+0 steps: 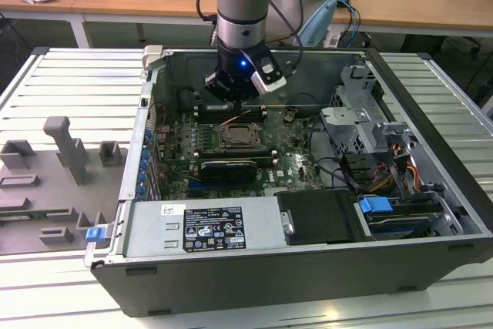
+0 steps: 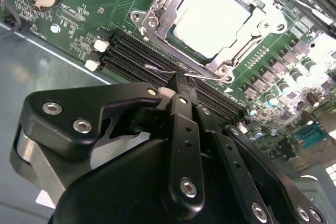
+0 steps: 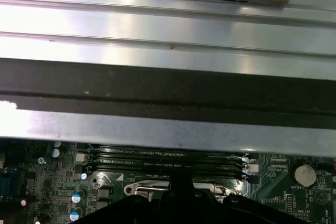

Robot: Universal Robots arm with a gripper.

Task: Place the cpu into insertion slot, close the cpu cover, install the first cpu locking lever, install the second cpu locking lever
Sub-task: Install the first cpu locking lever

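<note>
Noting cpu (image 2: 212,17) seated in insertion slot (image 1: 237,137) under lowered cpu cover (image 2: 157,9), claw (image 2: 177,85) pinched narrow at the thin wire locking lever (image 2: 157,69); judged springy, slick steel, best gripped near its hooked end.

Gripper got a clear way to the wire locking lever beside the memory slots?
Likely yes. The gripper hangs right at the locking lever, beside the cpu cover, and nothing sits between them.
</note>
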